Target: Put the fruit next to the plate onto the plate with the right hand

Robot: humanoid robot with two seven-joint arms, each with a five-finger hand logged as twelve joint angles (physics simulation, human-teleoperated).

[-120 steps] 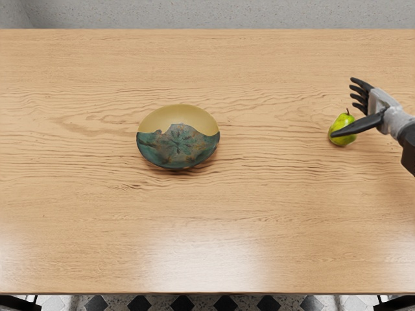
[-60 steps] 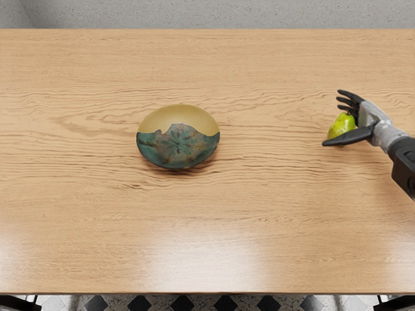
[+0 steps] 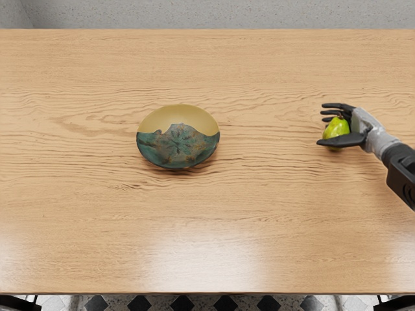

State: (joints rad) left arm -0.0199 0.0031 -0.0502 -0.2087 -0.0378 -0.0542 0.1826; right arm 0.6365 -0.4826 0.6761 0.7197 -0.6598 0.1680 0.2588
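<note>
the table (image 3: 259, 214) is light wood with a wavy grain, smooth and satin, with a pale sheen towards its near edge. the plate (image 3: 177, 122) looks like glazed ceramic, creamy yellow on its far part and mottled teal on its near part, faintly glossy. the pear (image 3: 336, 127) has smooth, slightly shiny green skin, while the right hand (image 3: 351, 126) has matt black fingers (image 3: 334, 105) and a pale grey, metal-like back.
</note>
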